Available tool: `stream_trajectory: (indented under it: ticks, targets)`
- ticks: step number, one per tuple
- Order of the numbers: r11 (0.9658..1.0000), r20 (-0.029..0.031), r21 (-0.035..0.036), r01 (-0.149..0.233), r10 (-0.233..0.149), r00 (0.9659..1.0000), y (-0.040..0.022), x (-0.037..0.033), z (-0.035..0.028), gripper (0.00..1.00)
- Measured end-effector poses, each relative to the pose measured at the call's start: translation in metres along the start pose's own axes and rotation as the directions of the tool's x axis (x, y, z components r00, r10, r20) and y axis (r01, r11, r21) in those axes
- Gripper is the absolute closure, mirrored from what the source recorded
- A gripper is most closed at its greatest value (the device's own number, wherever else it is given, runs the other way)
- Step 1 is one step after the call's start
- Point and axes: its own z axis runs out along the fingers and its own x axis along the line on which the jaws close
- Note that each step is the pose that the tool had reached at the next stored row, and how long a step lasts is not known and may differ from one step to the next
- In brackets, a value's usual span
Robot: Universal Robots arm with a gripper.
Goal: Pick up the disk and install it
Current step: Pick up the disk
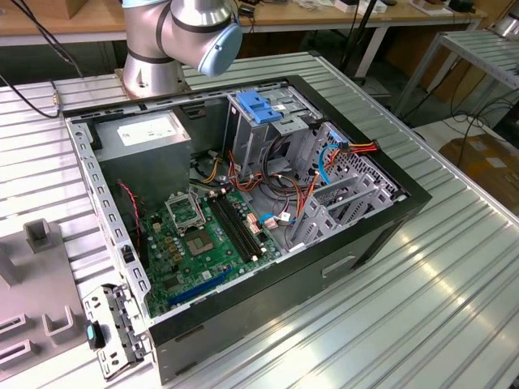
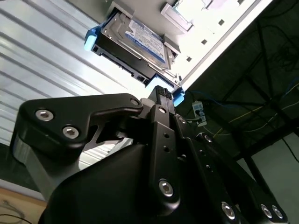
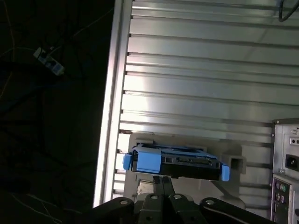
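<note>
One hand (image 3: 162,179), black and built of bolted links, sits in the foreground of both wrist views. Its fingers (image 3: 159,185) are pressed together with no gap between them, and they grip nothing. Just beyond their tips lies the disk (image 3: 187,164), apart from the hand as far as the first wrist view shows. It stands on edge in a pale grey holder (image 3: 232,164) on the ribbed metal worktop (image 3: 196,93).

In the second wrist view the hand (image 2: 161,89) points at the disk (image 2: 140,39) from close by. The blue-and-white label faces sideways, and the blue side rails stick out at the end nearest the hand. Whether the tips touch the nearer rail cannot be told. In the first wrist view, the rear panel of a computer case (image 3: 286,179) stands off to one side of the hand, farther from it than the disk.

The exterior view shows the arm (image 1: 178,32) rising from its base behind the open computer case (image 1: 357,235). Inside the case are a grey power-supply box (image 1: 146,138), a green motherboard (image 1: 195,243) and a bare blue bracket (image 1: 255,105) on top of the drive cage.
</note>
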Motion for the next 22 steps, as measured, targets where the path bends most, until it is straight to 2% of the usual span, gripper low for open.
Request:
stream_trajectory:
  ticks: [2,3,9,16,18,19,22]
  targets:
    - [0.9996,-0.0016,0.0014,0.029,-0.029,0.9996,0.0000,0.0000,0.0000,0.89]
    - [0.9982,-0.0032,0.0027,0.059,-0.059,0.9982,0.0000,0.0001,0.0000,0.89]
    - [0.9888,-0.0084,0.0065,0.149,-0.149,0.9888,0.0000,0.0001,0.0000,0.89]
    - [0.9687,-0.0145,0.0101,0.248,-0.248,0.9687,0.0001,0.0004,0.0000,0.89]
    - [0.9618,-0.0162,0.0110,0.274,-0.273,0.9618,0.0001,0.0004,0.0000,0.89]
    - [0.9562,-0.0174,0.0116,0.293,-0.292,0.9561,0.0001,0.0004,0.0000,0.89]
    - [0.9447,-0.0198,0.0126,0.328,-0.327,0.9446,0.0001,0.0004,0.0000,0.89]
